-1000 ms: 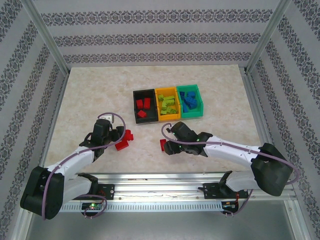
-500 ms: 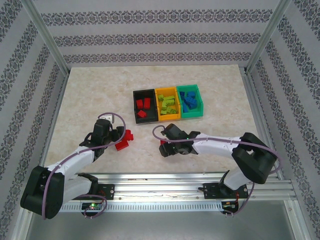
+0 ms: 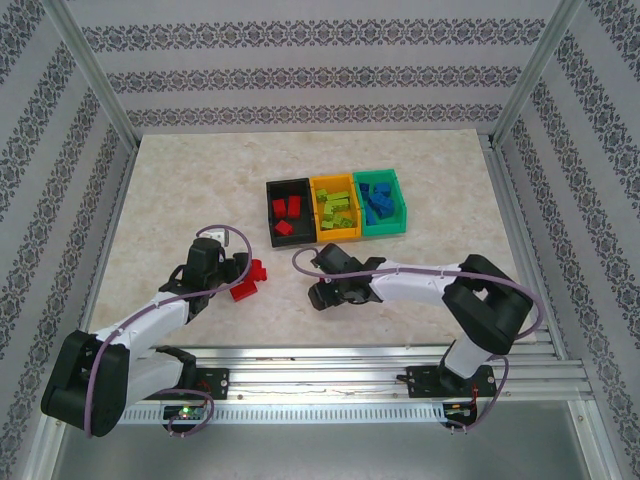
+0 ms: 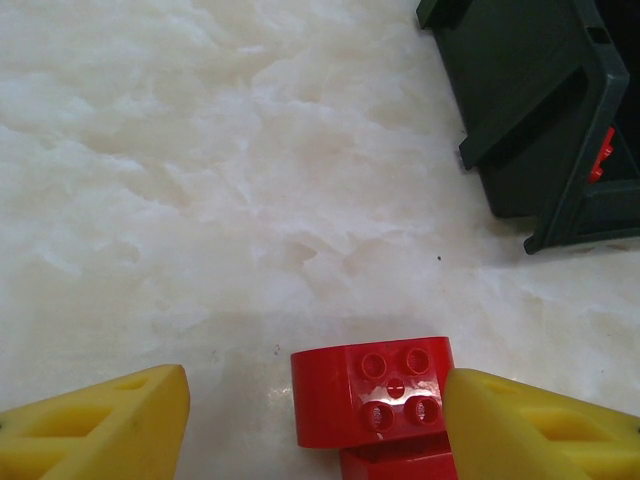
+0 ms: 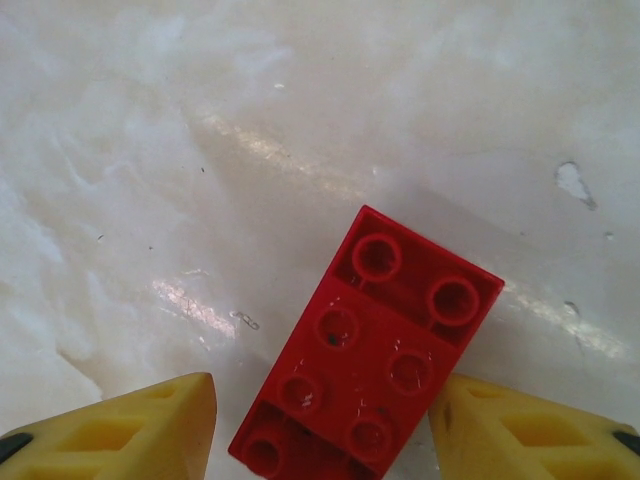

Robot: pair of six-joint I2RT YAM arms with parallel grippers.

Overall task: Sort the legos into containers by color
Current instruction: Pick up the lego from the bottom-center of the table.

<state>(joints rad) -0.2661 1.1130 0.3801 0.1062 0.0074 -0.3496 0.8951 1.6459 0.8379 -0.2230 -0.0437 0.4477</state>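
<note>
Your left gripper (image 4: 318, 428): jaws partly open, clamped on nothing. A red brick (image 4: 370, 395) sits studs up between the yellow fingers (image 4: 100, 430). It is close against the finger at the lower right of the wrist frame and well apart from the one at lower left. A further red piece (image 4: 395, 463) touches it at the bottom edge.

Your right gripper (image 5: 330, 440): jaws partly open, holding nothing. A long red brick (image 5: 385, 350) lies tilted on the table (image 3: 180, 190) between the fingers. There is a narrow gap on its lower-left side. You cannot tell whether it touches the lower-right finger.

Black bin (image 4: 530, 100): upper right of the left wrist frame, apart from the red brick.

Overhead, centre of frame, above both grippers, there are three bins joined in a row:
- The black bin holds red bricks (image 3: 288, 210).
- The orange bin (image 3: 333, 180) holds lime bricks (image 3: 338, 207).
- The green bin (image 3: 377, 175) holds blue bricks (image 3: 377, 203).
</note>
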